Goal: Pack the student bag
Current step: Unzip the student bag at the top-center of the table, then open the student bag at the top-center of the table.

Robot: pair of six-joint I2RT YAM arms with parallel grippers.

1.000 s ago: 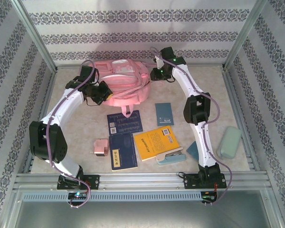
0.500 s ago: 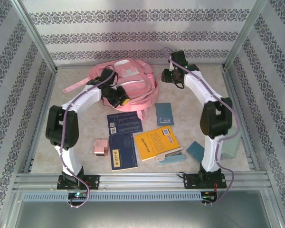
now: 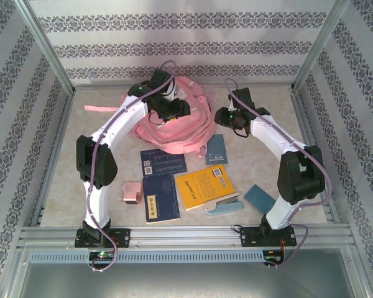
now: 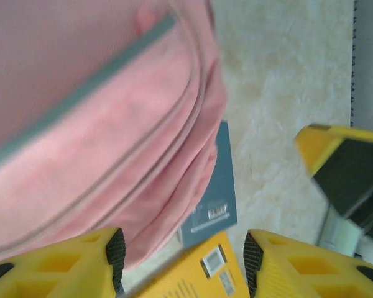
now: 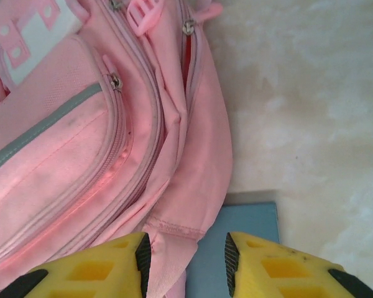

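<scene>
Here the student bag (image 3: 180,130) is lying on the counter (image 3: 255,167), directly beneath the left end effector (image 3: 177,112) and just to the left of the right end effector (image 3: 227,118). The left fingers (image 4: 99,254) are standing spread, pinching nothing, hovering over pink fabric. The right fingers (image 5: 121,264) are also standing apart, framing the bag's hem and a blue notebook (image 5: 252,214). A yellow book (image 3: 205,186) and a smaller pink box (image 3: 133,192) are lying nearer the arm bases than both end effectors.
</scene>
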